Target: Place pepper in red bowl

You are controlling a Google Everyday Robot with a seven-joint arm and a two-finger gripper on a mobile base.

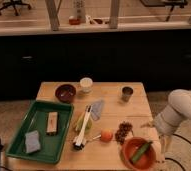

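The red bowl [127,156] sits at the desk's [109,107] near edge, about 5 o'clock. The green pepper [141,151] already lies inside it, tilted against the rim. The gripper [160,145] hangs just beside the bowl at its 1 to 2 o'clock; whether it is open or closed I cannot tell.

The placing step looks finished or nearly so. The next move likely calls for lifting straight up and away without nudging the bowl.

An orange [106,135] and a dark grape cluster [123,131] lie near the bowl at 10 to 11 o'clock, outside that path. A green tray [19,142] fills 8 o'clock. Farther off stand a dark bowl [65,92], a white cup [86,84] and a metal cup [127,93].
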